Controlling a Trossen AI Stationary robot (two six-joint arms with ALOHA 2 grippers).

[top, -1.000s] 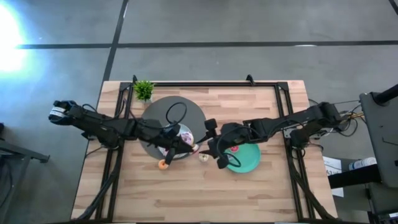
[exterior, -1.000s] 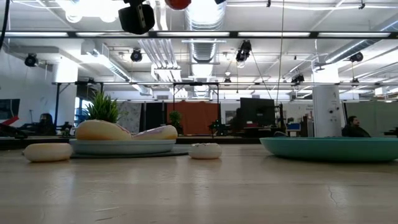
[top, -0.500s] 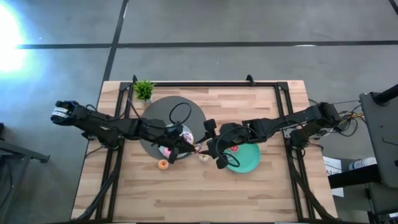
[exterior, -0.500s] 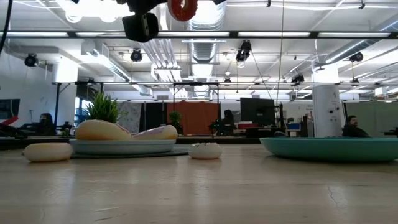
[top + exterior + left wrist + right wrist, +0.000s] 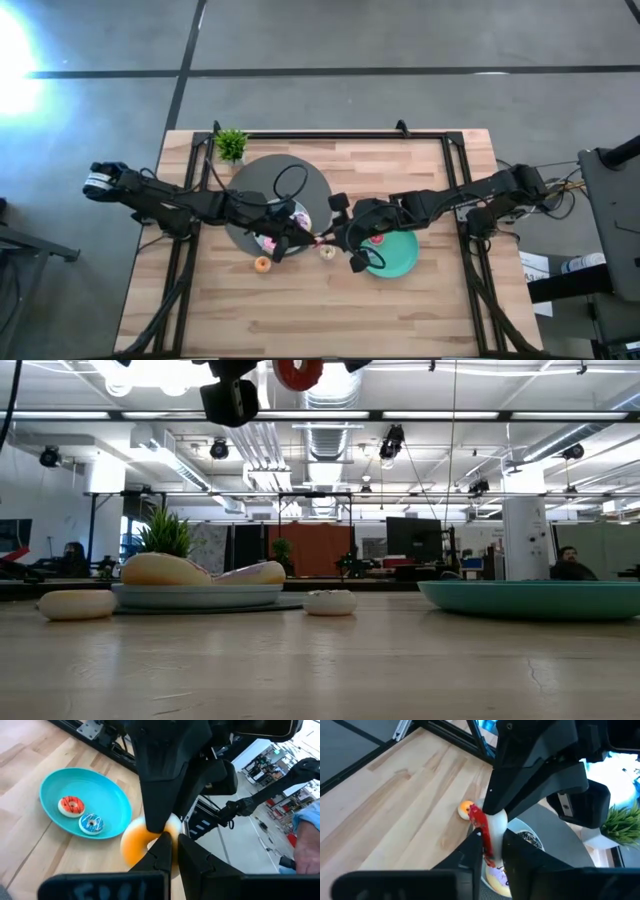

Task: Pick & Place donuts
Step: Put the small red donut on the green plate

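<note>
A red-frosted donut (image 5: 297,372) with a pale underside hangs high over the table's middle (image 5: 318,238), between my two grippers. My left gripper (image 5: 305,238) comes from the left and my right gripper (image 5: 332,238) from the right; the left is shut on it and the right is still closing on it. The green plate (image 5: 400,258) carries a red donut (image 5: 71,806) and a blue one (image 5: 91,823). The light-blue plate (image 5: 200,596) holds more donuts. An orange donut (image 5: 262,264) and a whitish one (image 5: 327,252) lie flat on the table. My left gripper pinches the donut's ring (image 5: 136,842) on its left side between its two fingers, which reach in level from the table's left. The donut is lifted clear and stands on edge. My right gripper's finger hides much of the place of contact. My right gripper is closing on the ring's right side (image 5: 481,831) with its two fingers, one on the red frosted face and one on the pale underside (image 5: 498,822). The fingers come level from the table's right. The donut stands on edge, clear of the table.
The light-blue plate sits on a round grey mat (image 5: 255,185). A small green plant (image 5: 231,145) stands at the far left corner. Black frame rails (image 5: 330,135) run along the table's edges. Bare wood lies toward the near edge (image 5: 320,315).
My left gripper has held the red donut nearly still while my right gripper closes on it. The donut has stayed on edge, high above the table.
</note>
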